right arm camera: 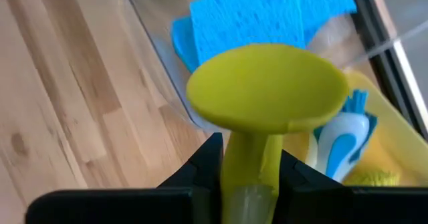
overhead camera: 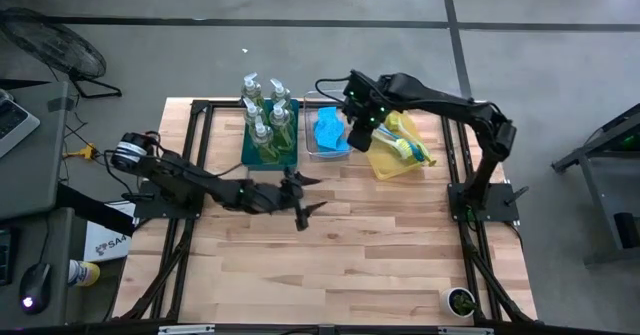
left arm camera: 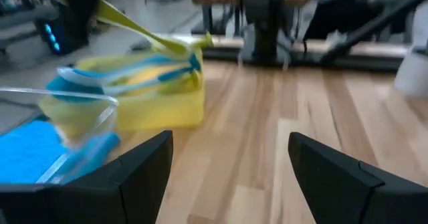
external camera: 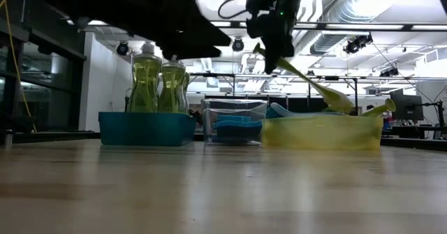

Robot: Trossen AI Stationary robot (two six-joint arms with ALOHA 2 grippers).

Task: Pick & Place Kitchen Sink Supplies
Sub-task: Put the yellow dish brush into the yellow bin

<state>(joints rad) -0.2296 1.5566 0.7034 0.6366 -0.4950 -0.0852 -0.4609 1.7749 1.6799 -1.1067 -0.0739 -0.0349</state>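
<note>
My right gripper (overhead camera: 362, 133) is shut on a yellow-green dish brush (external camera: 311, 84) above the yellow bin (overhead camera: 392, 165) at the table's far side. A blue and white brush (right arm camera: 338, 140) lies in that bin. Blue sponges (overhead camera: 328, 130) lie in the clear bin (overhead camera: 318, 153). Pump bottles of yellow-green soap (overhead camera: 265, 110) stand in the teal bin (overhead camera: 262, 155). My left gripper (overhead camera: 305, 200) is open and empty over the middle of the table, and in its own view (left arm camera: 231, 177) it faces bare wood, with bins off to the left. My right gripper pinches the brush's handle (right arm camera: 251, 160) between its two fingers, which lie across it. The fingers come from above. The brush slants down from the gripper toward the table's right, and its wide lower end (external camera: 339, 103) is at the yellow bin's rim.
The three bins stand in a row along the far edge: teal, clear, yellow, from left to right. Bare wood (overhead camera: 380, 245) runs from the bins to the near edge. A small round object (overhead camera: 460, 300) sits at the near right corner.
</note>
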